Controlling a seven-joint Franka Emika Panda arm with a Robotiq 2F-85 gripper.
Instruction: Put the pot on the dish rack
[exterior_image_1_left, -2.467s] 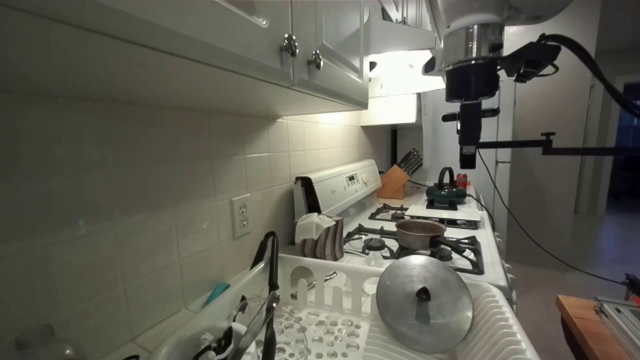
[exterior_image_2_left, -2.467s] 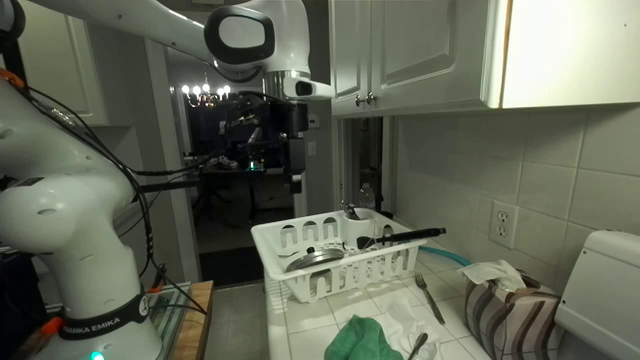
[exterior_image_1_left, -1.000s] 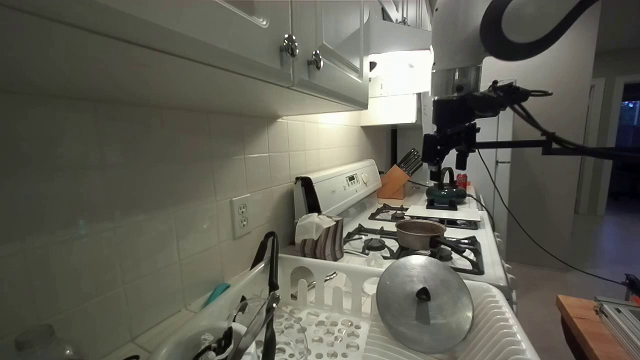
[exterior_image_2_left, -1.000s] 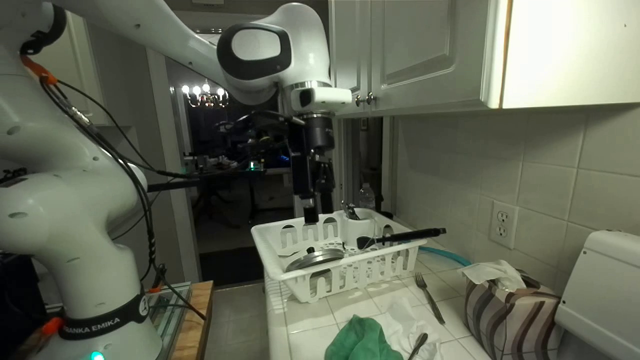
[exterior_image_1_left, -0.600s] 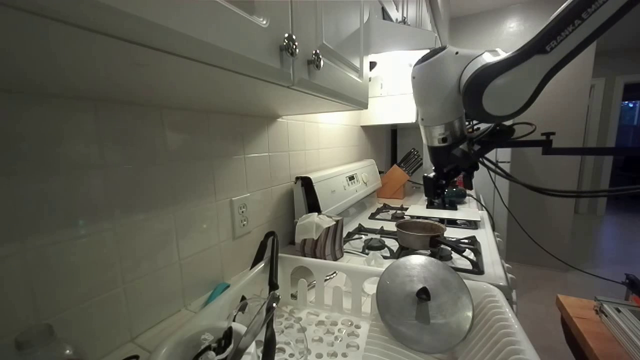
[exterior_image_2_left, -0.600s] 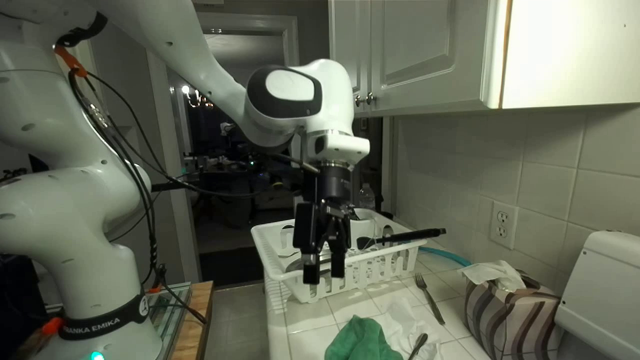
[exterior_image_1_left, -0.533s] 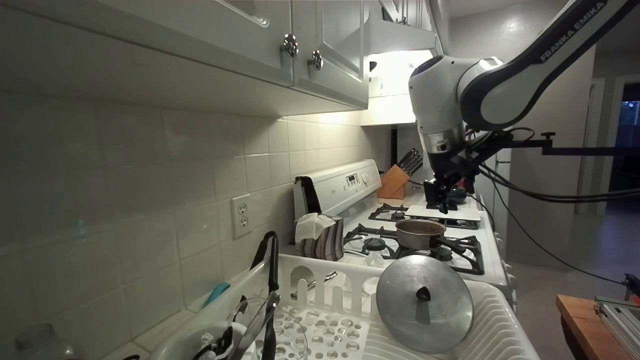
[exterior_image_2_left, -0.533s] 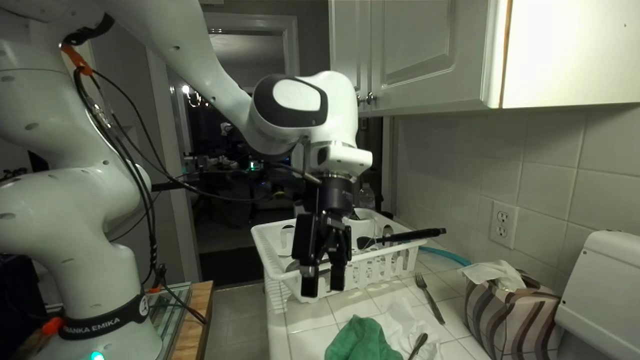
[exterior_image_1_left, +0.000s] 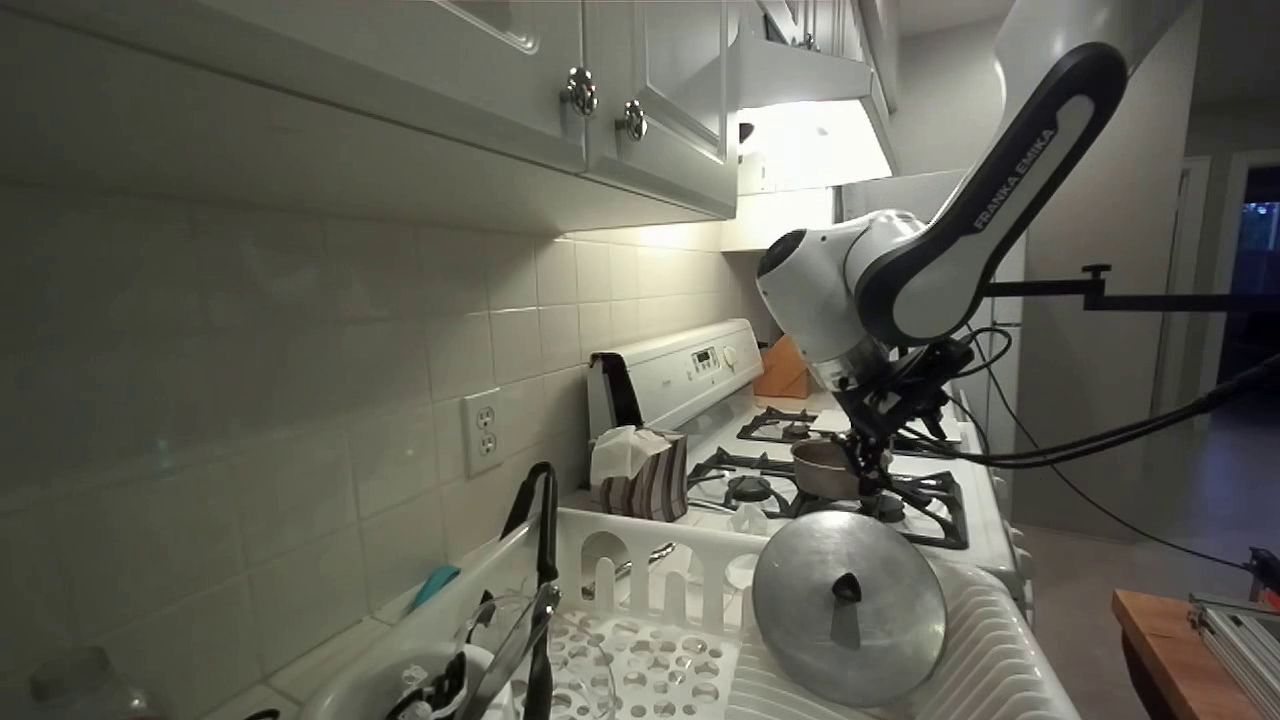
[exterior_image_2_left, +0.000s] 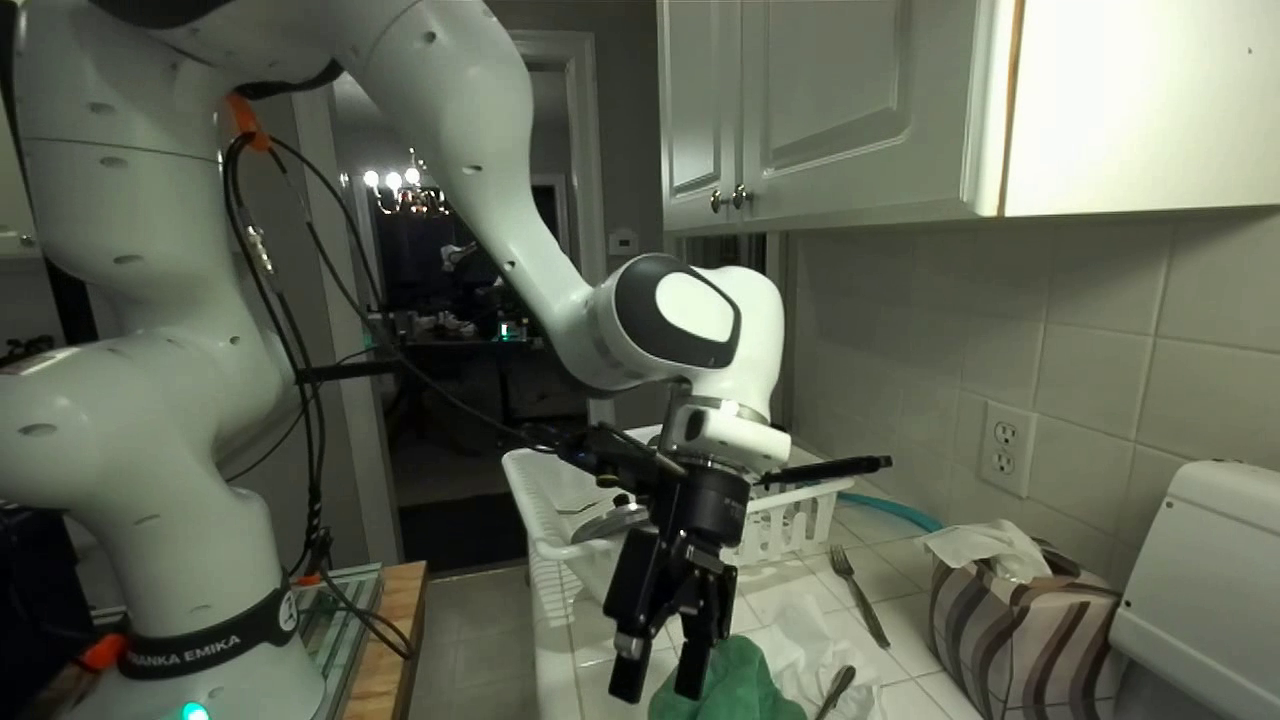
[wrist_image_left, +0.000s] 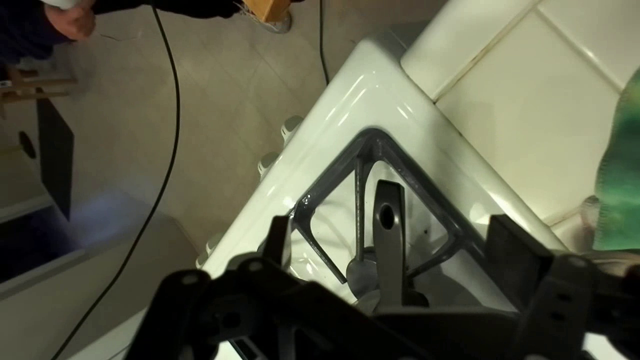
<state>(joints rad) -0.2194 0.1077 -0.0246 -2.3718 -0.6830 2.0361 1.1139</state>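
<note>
Two fingers (wrist_image_left: 517, 257) of my gripper (exterior_image_2_left: 660, 682) stood wide apart. Between them, in the wrist view, showed one black handle (wrist_image_left: 390, 250), apart from both; its long axis ran from six o'clock to twelve, the holed end at twelve. Whether it lay level with my fingertips I could not tell. It belonged to the one pot (exterior_image_1_left: 820, 478), upright on a black grate (wrist_image_left: 422, 189). My gripper hid nearly all the pot's body in the wrist view and, in an exterior view, its three o'clock side. From the pot there, one tissue box (exterior_image_1_left: 640, 478) stood at nine o'clock and the one dish rack (exterior_image_1_left: 650, 528), cut off below, at seven, bearing one tilted lid (exterior_image_1_left: 885, 640). In an exterior view one fork (exterior_image_2_left: 860, 600) lay at nine o'clock from the tissue box, and one cut-off utensil (exterior_image_2_left: 836, 692) was hard to make out.
</note>
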